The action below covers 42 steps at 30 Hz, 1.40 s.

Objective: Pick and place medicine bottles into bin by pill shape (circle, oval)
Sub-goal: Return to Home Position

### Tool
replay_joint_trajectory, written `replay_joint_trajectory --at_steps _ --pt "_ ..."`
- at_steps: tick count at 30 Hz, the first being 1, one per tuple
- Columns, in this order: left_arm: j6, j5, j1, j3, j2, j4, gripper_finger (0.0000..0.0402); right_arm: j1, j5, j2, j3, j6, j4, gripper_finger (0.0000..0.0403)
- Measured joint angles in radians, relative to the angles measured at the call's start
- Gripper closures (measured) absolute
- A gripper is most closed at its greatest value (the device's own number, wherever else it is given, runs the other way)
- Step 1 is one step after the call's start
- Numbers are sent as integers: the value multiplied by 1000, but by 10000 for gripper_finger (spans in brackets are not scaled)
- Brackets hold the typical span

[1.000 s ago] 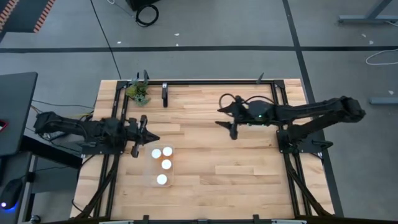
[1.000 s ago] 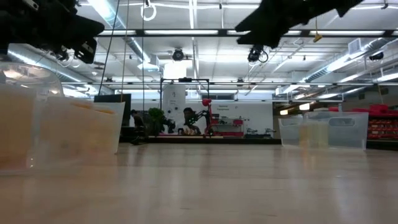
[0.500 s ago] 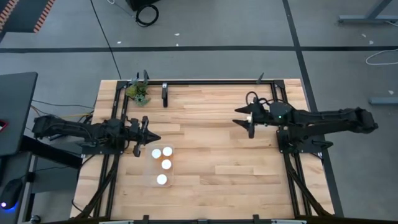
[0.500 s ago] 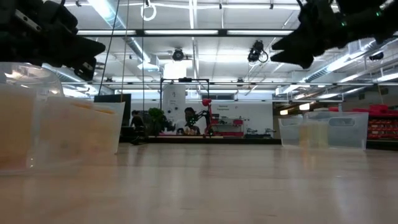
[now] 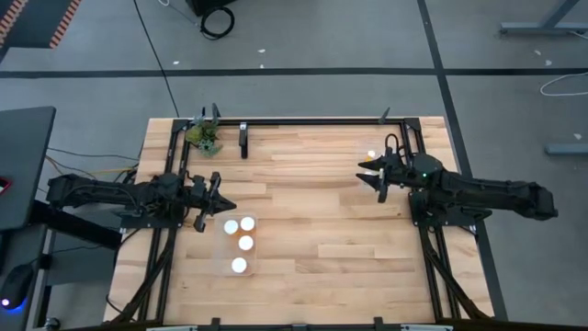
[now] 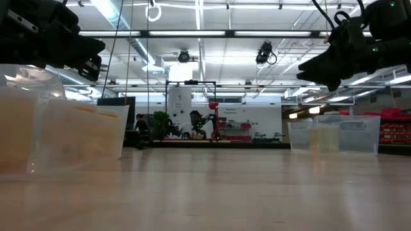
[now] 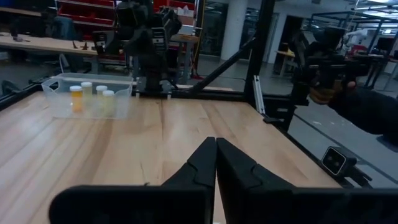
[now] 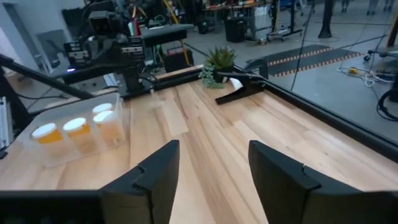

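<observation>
The right arm has drawn back from the middle of the table toward the right edge of the high view; the left arm has barely shifted.

The right gripper (image 5: pixel 371 178) now sits right of centre, its fingers spread wide with nothing between them. The left gripper (image 5: pixel 223 203) hangs at centre-left, its fingers pressed together and empty.

No medicine bottles lie loose on the table (image 5: pixel 303 230). Four white-capped medicine bottles (image 5: pixel 245 243) stand upright in the clear bin (image 5: pixel 220 250) at lower centre-left, just below and right of the left gripper's tip. More stand upright in the second clear bin (image 7: pixel 56 99), which in the high view lies just above the right gripper.

With the sorting apparently finished, the remaining move looks like a withdrawal, and it turns on each claw being close beside its own bin. The right claw's clear way is toward the right edge, away from its bin. The left claw's is toward the left edge. The broad middle of the table is free, while the dark frame rail (image 5: pixel 312 120) borders the upper edge.
</observation>
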Motion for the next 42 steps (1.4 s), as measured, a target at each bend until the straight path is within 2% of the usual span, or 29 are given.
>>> replay_joint_trajectory --at_steps 8,15,20,33,42 --pt "13 -2 0 0 0 -2 397 -24 -4 -103 -100 33 13 226" --pt "51 -5 0 -1 0 -10 373 -25 -4 -159 -120 59 22 251" --pt "-14 -5 0 -1 2 -10 363 -25 53 -158 -107 78 11 264" --pt "-27 -5 0 -1 2 -10 378 -25 56 -157 -104 33 5 266" --pt "-27 -5 0 -1 2 -10 367 -25 56 -157 -104 33 5 266"
